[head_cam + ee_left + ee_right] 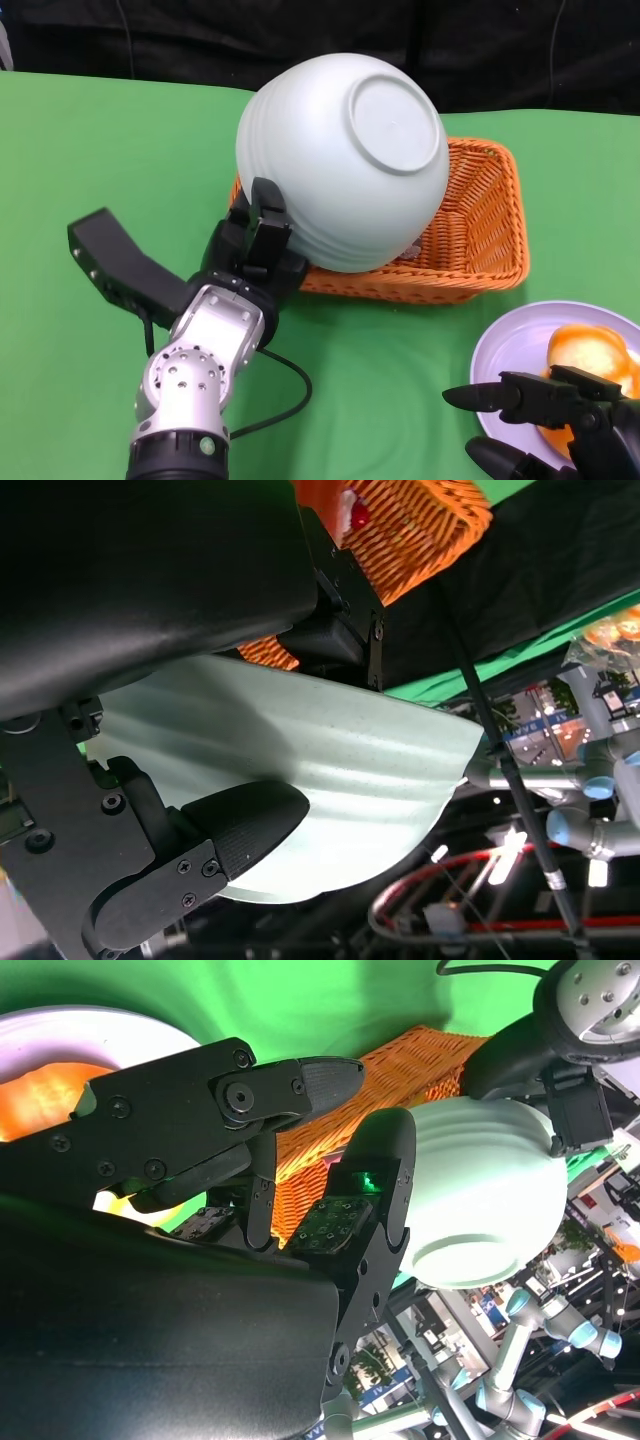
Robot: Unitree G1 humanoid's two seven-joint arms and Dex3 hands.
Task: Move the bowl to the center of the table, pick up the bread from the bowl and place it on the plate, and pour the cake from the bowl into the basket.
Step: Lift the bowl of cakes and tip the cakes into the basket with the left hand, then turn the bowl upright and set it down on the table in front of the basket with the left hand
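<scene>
My left hand grips the rim of the pale green bowl, which is tipped almost upside down over the orange wicker basket. The bowl's base faces the camera. In the left wrist view, fingers press on the bowl's ribbed wall, and a bit of white cake with a red spot lies in the basket. The bread rests on the lilac plate at lower right. My right hand hovers over the plate's near side, fingers apart, holding nothing.
The green table stretches to a dark curtain at the back. A black cable loops from my left forearm across the cloth in front of the basket. The basket and plate stand close together on the right.
</scene>
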